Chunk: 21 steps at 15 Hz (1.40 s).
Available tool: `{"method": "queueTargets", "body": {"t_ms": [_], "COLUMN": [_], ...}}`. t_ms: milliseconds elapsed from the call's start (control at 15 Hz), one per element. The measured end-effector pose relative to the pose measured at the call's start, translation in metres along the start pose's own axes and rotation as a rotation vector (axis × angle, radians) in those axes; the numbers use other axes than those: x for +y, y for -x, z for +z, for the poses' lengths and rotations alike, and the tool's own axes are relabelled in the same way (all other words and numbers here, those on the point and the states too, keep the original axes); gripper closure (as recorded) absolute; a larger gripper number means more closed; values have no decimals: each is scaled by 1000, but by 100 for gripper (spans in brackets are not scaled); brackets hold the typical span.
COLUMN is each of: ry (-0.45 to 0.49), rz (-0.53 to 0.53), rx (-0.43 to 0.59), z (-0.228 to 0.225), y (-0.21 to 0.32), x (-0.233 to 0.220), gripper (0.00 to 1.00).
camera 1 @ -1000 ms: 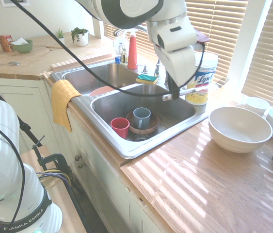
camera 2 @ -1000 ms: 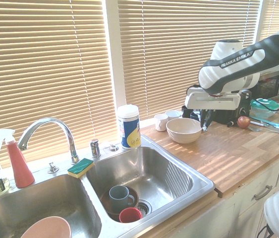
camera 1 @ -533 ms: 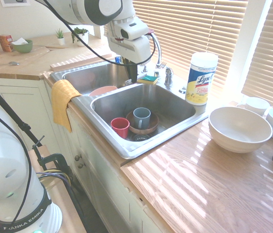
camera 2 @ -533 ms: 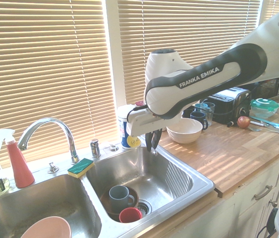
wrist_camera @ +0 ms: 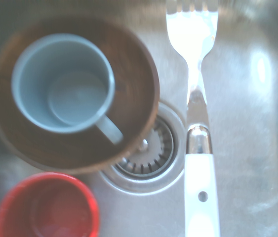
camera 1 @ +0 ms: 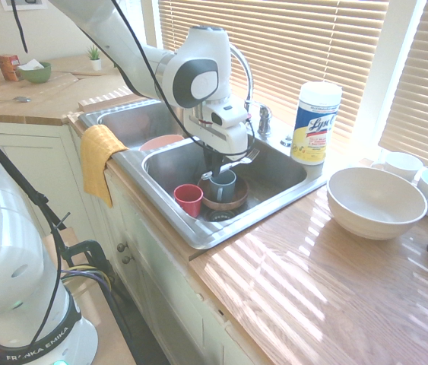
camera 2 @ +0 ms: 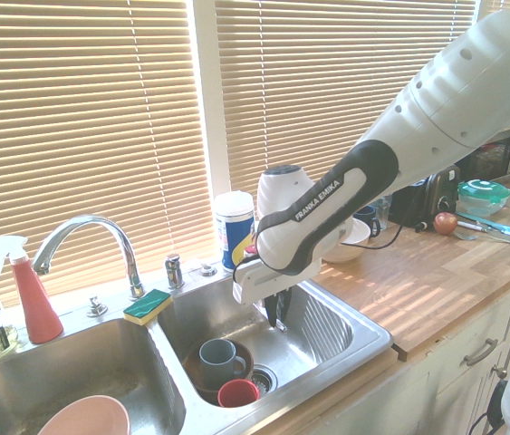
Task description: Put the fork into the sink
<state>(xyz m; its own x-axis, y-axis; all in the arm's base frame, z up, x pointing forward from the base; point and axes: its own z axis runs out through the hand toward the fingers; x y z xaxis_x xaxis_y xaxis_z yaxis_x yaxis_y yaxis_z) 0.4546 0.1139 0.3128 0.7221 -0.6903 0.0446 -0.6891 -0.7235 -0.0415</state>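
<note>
My pincer point(camera 1: 213, 169) is closed on the white-handled fork point(camera 1: 238, 163), holding it over the stainless-steel sink point(camera 1: 274, 179). In that basin, a blue-gray mug point(wrist_camera: 62, 84) sits in a brown bowl point(wrist_camera: 129, 64), beside a red cup point(wrist_camera: 47, 207).

Fork's point(wrist_camera: 201, 187) handle end and red cup point(wrist_camera: 50, 210) cut off, wrist view.

In the basin of the sink point(camera 2: 327, 362), a mug point(wrist_camera: 62, 84) in a wooden bowl point(wrist_camera: 134, 98), a cup point(wrist_camera: 47, 210) just beside. On the sink's divider, a sponge point(camera 2: 148, 306), left of the bowl in the second exterior view.
</note>
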Motion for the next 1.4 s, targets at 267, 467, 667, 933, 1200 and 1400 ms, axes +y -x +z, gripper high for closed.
{"method": "queueTargets", "body": {"t_ms": [267, 467, 667, 933, 1200, 1400], "ry": [51, 82, 110, 139, 164, 169], "rz": [-6, 19, 30, 41, 49, 53], "rx": [-23, -29, -49, -54, -57, -56], "z": [53, 87, 117, 146, 159, 161], "y": [-7, -22, -27, -29, -32, -32], "x": [3, 5, -7, -23, -19, -18], "gripper": [100, 100, 0, 0, 0, 0]}}
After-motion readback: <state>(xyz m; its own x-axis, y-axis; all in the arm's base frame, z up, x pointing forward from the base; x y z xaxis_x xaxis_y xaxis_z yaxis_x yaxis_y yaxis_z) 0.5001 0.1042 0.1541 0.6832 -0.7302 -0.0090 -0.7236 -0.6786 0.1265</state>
